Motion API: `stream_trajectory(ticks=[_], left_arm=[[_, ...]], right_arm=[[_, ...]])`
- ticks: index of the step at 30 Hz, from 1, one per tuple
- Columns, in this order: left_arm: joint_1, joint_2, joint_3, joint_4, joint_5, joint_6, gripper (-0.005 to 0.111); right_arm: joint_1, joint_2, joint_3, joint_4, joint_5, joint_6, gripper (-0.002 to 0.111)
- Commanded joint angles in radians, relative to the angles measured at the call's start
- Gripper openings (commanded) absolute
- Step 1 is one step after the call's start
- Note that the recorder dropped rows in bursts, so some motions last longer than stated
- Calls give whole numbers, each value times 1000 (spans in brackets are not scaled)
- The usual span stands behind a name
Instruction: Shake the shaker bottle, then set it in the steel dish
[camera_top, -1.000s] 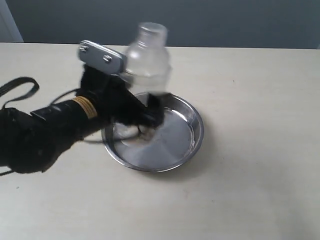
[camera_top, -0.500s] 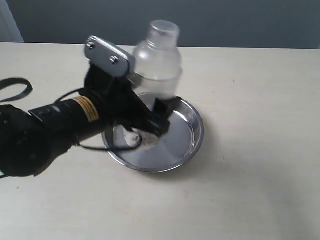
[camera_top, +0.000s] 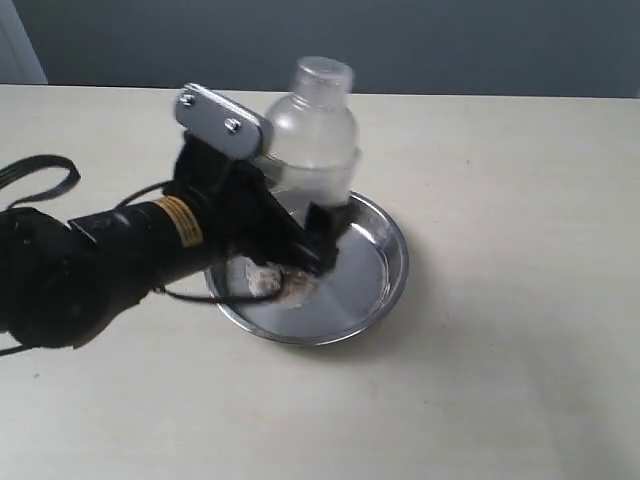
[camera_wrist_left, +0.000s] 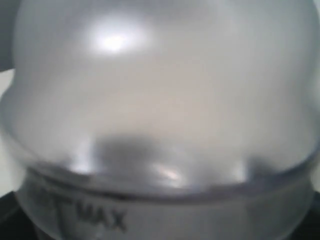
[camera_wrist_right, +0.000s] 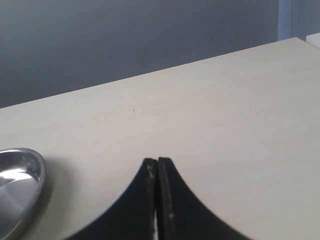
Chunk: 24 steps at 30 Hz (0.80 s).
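Frosted shaker bottle (camera_top: 312, 140) upright, cap up, over steel dish (camera_top: 396, 250); left jaws clamp it; right jaws touching.

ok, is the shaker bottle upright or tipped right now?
Upright: the shaker bottle stands cap-up in the left gripper, over the steel dish. Touching it or not: cannot tell.

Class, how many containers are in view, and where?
2: the shaker bottle, upright over the steel dish, held by the left fingers; the dish sits on the table. None appears hidden.
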Motion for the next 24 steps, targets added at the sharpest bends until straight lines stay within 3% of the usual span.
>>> stream_trajectory(ticks=[1, 2, 3, 5, 6, 9, 10, 11, 12, 13, 14, 16, 17, 18, 20, 21, 23, 24], left_arm=[[-6, -10, -2, 279, -58, -50, 0], [-16, -19, -2, 416, -60, -78, 0], [-10, -22, -2, 352, -76, -92, 0], [24, -10, -2, -161, -115, -56, 0], [24, -3, -2, -244, -127, -63, 0], [-27, -24, -2, 454, -39, -66, 0], [-30, -23, -2, 428, -34, -81, 0], [-7, -15, -2, 245, -39, -48, 0], [20, 0, -2, -63, -74, -2, 0], [23, 11, -2, -273, -100, -39, 0], [4, 9, -2, -144, -80, -55, 0], [-56, -15, -2, 451, -21, -96, 0], [-70, -20, -2, 538, -4, -115, 0], [-58, -16, -2, 363, 2, -76, 0], [-2, 9, -2, -225, -76, 33, 0], [-6, 8, -2, -259, -97, 29, 1], [-37, -23, -2, 241, -48, 37, 0], [-41, -33, -2, 375, -42, 21, 0]], right_arm=[[4, -5, 2, -2, -9, -4, -1], [4, -5, 2, -2, -9, -4, -1], [4, -5, 2, -2, -9, -4, -1], [4, -5, 2, -2, -9, -4, -1], [4, -5, 2, -2, -9, -4, -1], [4, -5, 2, -2, -9, -4, -1], [4, -5, 2, -2, -9, -4, -1], [4, -5, 2, -2, -9, -4, -1], [4, -5, 2, -2, -9, -4, -1], [4, -5, 2, -2, -9, -4, -1], [4, -5, 2, -2, -9, -4, -1], [4, -5, 2, -2, -9, -4, -1], [4, -5, 2, -2, -9, -4, -1], [4, -5, 2, -2, -9, -4, -1], [4, -5, 2, -2, -9, -4, -1], [4, -5, 2, -2, -9, -4, -1], [4, -5, 2, -2, -9, -4, -1], [4, -5, 2, -2, -9, -4, -1]])
